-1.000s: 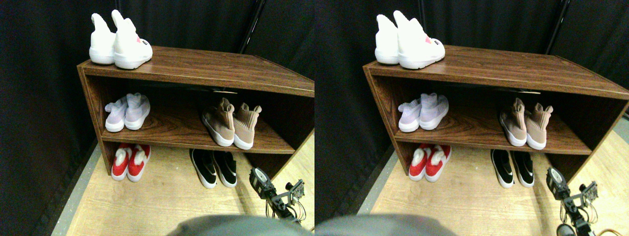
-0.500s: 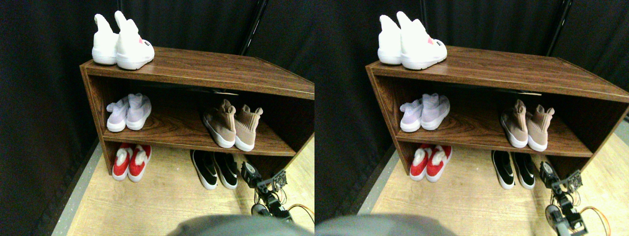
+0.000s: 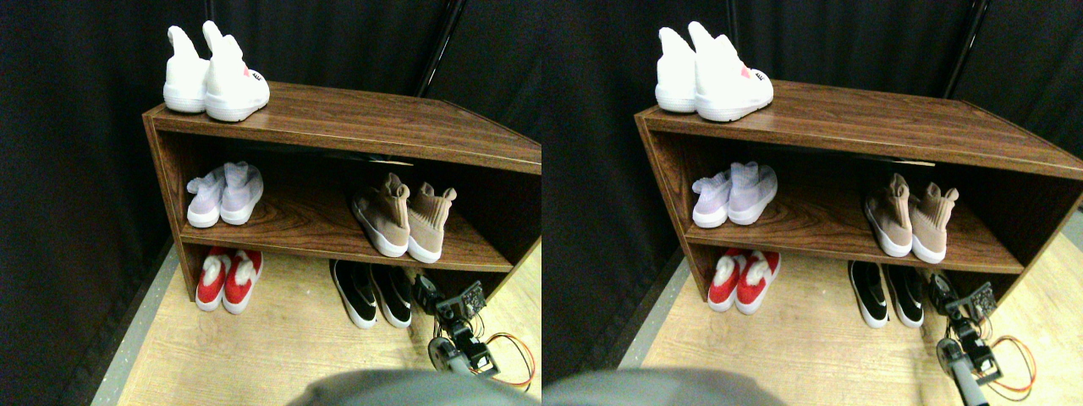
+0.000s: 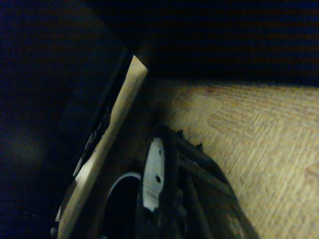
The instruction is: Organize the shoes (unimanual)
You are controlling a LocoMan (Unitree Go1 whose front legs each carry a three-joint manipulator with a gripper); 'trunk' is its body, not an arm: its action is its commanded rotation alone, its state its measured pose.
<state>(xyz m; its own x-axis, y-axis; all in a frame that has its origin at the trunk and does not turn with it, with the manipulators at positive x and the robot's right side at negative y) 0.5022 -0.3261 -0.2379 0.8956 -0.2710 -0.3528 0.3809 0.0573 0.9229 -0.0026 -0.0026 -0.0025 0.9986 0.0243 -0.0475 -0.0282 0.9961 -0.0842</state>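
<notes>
Two tan knit high sock-shoes (image 3: 404, 222) stand side by side on the right of the middle shelf. Under them on the floor a pair of black low slip-ons (image 3: 372, 292) with white soles points out of the rack. My right gripper (image 3: 427, 292) is low over the floor, just right of the right black slip-on and at the rack's lower front edge; I cannot tell whether it touches the shoe. In the wrist view a dark shape with a white patch (image 4: 153, 174) lies close on the wood-pattern floor (image 4: 259, 124); the rest there is in shadow.
The dark wooden shoe rack (image 3: 355, 118) carries a white high pair (image 3: 216, 76) on its top left. A pale lavender pair (image 3: 224, 193) sits on the middle shelf's left and a red pair (image 3: 228, 277) on the floor below. Black curtains hang behind. Orange wires (image 3: 508, 351) trail by the arm.
My right gripper has moved left and forward, from the floor right of the rack to beside the right black slip-on. The camera has shifted a little. No shoe has moved.
</notes>
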